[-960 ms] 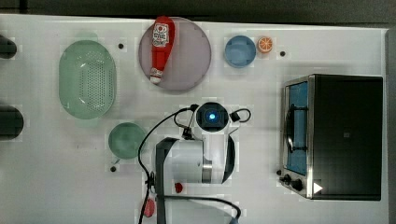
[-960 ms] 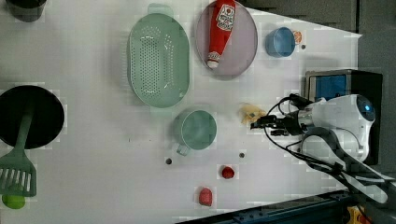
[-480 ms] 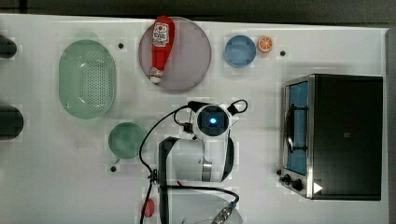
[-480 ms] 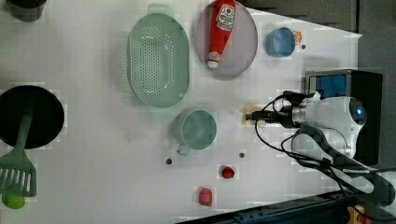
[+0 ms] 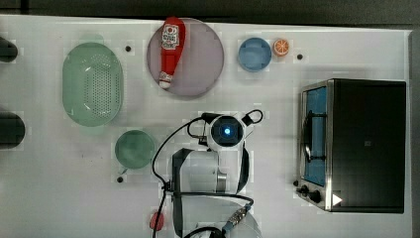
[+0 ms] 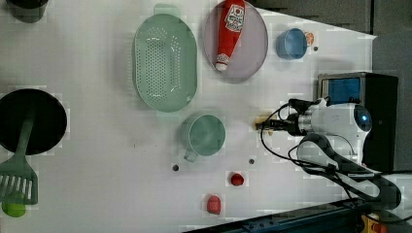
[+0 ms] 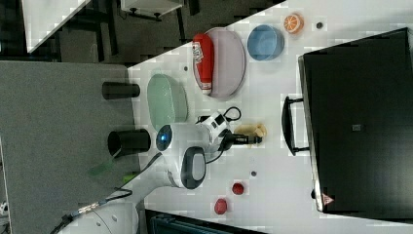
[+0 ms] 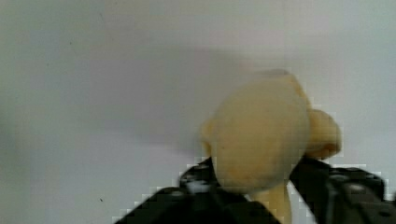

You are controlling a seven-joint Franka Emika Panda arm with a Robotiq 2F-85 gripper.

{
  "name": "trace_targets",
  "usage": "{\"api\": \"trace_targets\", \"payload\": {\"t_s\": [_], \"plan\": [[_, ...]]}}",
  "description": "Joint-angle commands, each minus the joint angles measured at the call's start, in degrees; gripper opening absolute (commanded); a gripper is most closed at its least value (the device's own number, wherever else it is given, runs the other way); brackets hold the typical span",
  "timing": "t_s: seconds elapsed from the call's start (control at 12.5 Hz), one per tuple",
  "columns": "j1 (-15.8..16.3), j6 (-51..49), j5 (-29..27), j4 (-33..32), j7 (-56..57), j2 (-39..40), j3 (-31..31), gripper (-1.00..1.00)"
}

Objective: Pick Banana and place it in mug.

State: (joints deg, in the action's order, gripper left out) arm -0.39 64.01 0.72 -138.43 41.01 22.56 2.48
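The pale yellow banana (image 8: pixel 261 135) sits between my gripper's (image 8: pixel 266 198) two black fingers, which press on it from both sides just above the white table. In the left view the banana (image 6: pixel 260 119) peeks out at the gripper (image 6: pixel 260 125) tip, to the right of the muted-green mug (image 6: pixel 204 135). In the right view the banana (image 7: pixel 251 129) lies along the fingers. In the top view the mug (image 5: pixel 134 148) stands upright and empty, left of my wrist (image 5: pixel 227 132), which hides the banana.
A black toaster oven (image 5: pixel 354 144) stands at the top view's right. A green perforated basket (image 5: pixel 92 83), a plate (image 5: pixel 198 64) with a ketchup bottle (image 5: pixel 170 49), a blue cup (image 5: pixel 254 54) and an orange slice (image 5: pixel 281 47) line the far side. Two small red objects (image 6: pixel 236 179) lie near the mug.
The arm has moved over and down onto the banana, which lay free beside the gripper a second ago. The fingers now hold it.
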Motion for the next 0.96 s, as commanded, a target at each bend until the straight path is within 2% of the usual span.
{"api": "trace_targets", "payload": {"t_s": [0.08, 0.32, 0.56, 0.72, 0.96], "plan": [[-0.4, 0.4, -0.3, 0.8, 1.8, -1.6, -0.5, -0.40], [-0.6, 0.3, -0.3, 0.6, 1.8, -4.7, -0.4, -0.40], [-0.4, -1.4, -0.3, 0.8, 1.5, -12.6, -0.9, -0.40], [-0.2, -7.8, -0.3, 1.1, 0.1, -19.1, -1.8, -0.40], [0.7, -24.2, -0.3, 3.6, -7.9, -26.8, -5.0, -0.40]]}}
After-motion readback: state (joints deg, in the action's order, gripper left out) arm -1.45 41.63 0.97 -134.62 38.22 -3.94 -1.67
